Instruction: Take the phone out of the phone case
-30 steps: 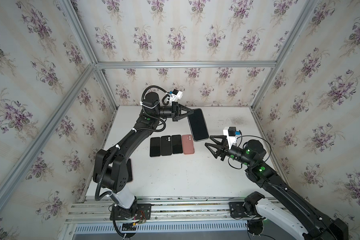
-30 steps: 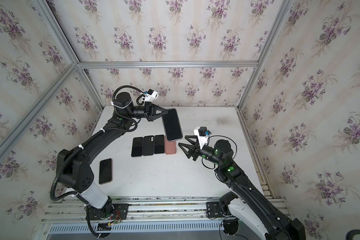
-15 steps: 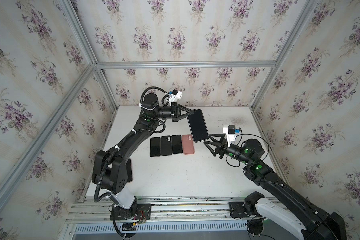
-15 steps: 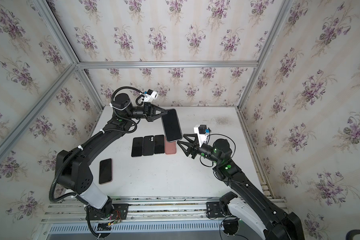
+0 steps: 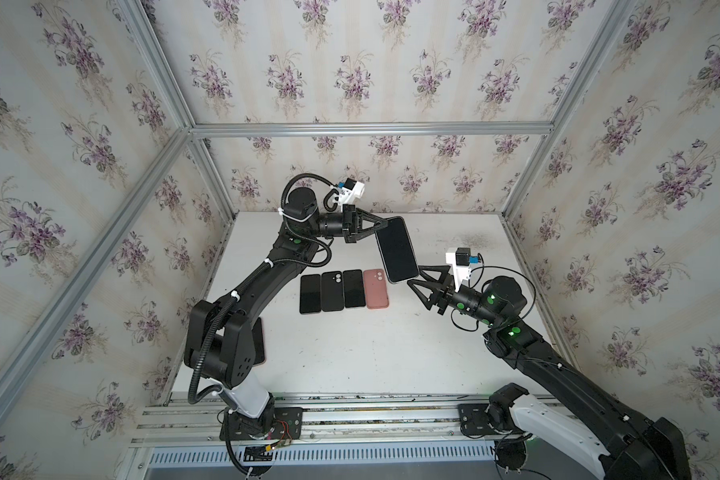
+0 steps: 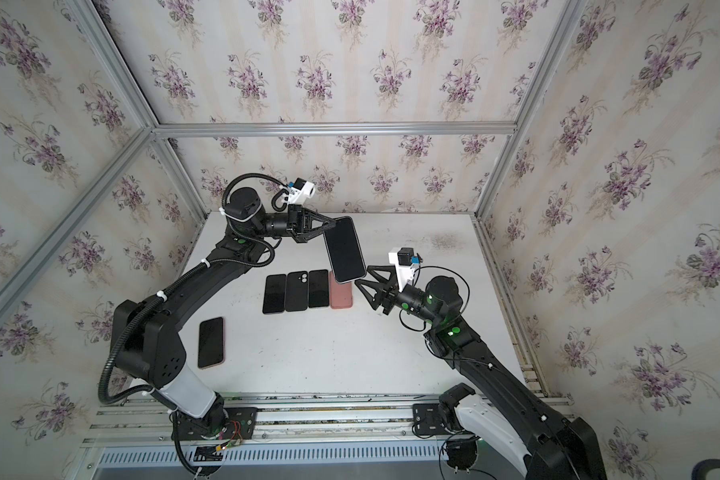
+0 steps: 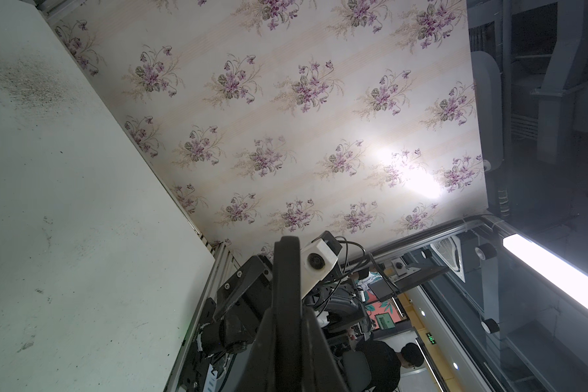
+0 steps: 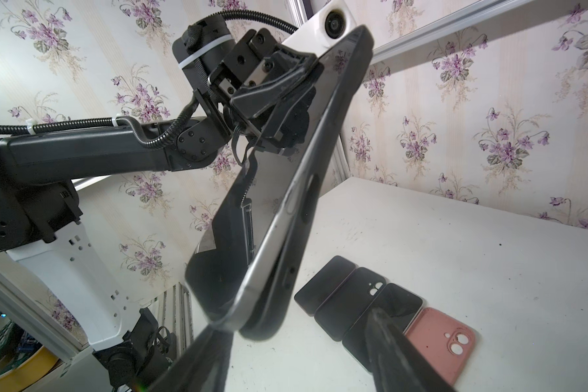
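A black phone (image 5: 395, 249) (image 6: 345, 249) in a black phone case (image 8: 323, 163) hangs tilted above the table, screen up. My left gripper (image 5: 385, 224) (image 6: 333, 224) (image 7: 287, 339) is shut on its top end; in the left wrist view I see it edge-on. In the right wrist view the phone's grey metal edge (image 8: 272, 234) stands a little out of the case at the lower end. My right gripper (image 5: 413, 276) (image 6: 360, 274) (image 8: 299, 353) is open at that lower end, and one of its fingers (image 8: 204, 356) touches the phone's corner.
Under the held phone, a row lies on the white table (image 5: 371, 353): a black phone (image 5: 310, 293), a black case (image 5: 332, 291), another black phone (image 5: 353, 289) and a pink case (image 5: 376, 289). One more phone (image 6: 211, 341) lies beside the left arm's base.
My right gripper has moved a little closer to the phone's lower end, still open. The left gripper keeps its hold and has barely moved.
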Tool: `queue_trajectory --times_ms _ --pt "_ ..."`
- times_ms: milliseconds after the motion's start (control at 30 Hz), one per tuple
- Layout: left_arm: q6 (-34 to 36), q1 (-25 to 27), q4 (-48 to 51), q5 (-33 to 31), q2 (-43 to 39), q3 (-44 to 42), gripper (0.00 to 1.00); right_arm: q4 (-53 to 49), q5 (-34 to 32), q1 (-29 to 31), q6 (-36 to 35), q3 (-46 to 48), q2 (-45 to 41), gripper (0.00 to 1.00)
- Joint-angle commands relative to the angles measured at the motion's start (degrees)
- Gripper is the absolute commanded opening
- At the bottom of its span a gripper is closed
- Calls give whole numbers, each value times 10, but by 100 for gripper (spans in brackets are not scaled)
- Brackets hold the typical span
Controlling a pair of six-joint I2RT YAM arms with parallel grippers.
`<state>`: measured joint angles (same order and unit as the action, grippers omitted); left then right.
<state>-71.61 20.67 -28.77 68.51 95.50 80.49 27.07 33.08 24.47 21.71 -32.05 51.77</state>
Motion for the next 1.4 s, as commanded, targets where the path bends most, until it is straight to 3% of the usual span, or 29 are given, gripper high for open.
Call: queue_trajectory --times_ms 0,267,667,800,933,1100,1133,1167,1200,1367 --pt "-21 5 -36 28 -1 -1 0 63 -7 -10 30 -1 9 66" --pt "-30 8 -52 32 2 -1 0 121 25 -35 72 0 43 64" --pt "-31 7 -65 22 38 22 0 114 140 -36 123 9 58 34" --pt "-32 7 -74 19 51 22 0 120 154 -36 140 14 61 21" --pt "-31 9 -86 16 59 21 0 118 163 -36 145 12 70 0" --pt "-21 9 -94 7 64 4 1 95 143 -38 142 14 69 0" --pt "-17 9 -94 3 67 0 4 89 137 -40 141 14 67 0" --pt "-15 9 -95 -2 70 -6 23 86 132 -41 144 14 66 0" --pt "-13 9 -95 -9 73 -10 30 86 129 -43 146 14 65 0" --pt "-6 9 -96 -53 90 -29 57 77 132 -56 174 17 68 0"
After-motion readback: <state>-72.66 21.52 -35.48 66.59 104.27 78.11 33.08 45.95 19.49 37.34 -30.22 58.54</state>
